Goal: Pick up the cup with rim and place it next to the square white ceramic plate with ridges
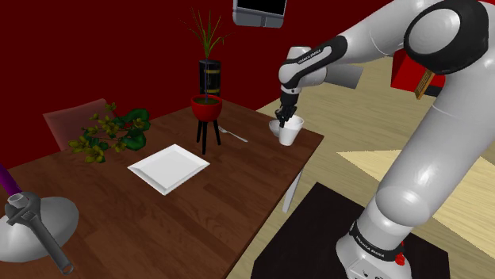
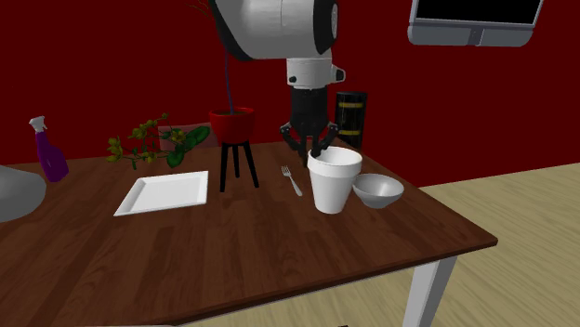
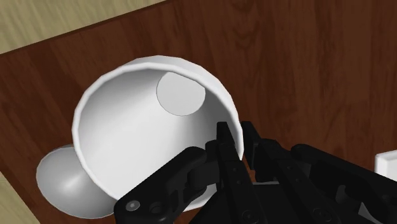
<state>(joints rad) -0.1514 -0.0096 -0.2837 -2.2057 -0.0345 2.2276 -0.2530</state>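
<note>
A white cup with a flared rim stands near the table's far corner in the shoulder view. My black gripper comes down on it from above and is shut on the rim. In the wrist view the cup has its wall clasped in the gripper, one finger inside and one outside. The second exterior view has the cup with its base at the tabletop under the gripper. The square white plate lies flat mid-table, well apart from the cup; its corner shows past the fingers.
A small grey bowl sits right beside the cup. A fork and a red pot on a black tripod lie between cup and plate. The table edge is close to the cup.
</note>
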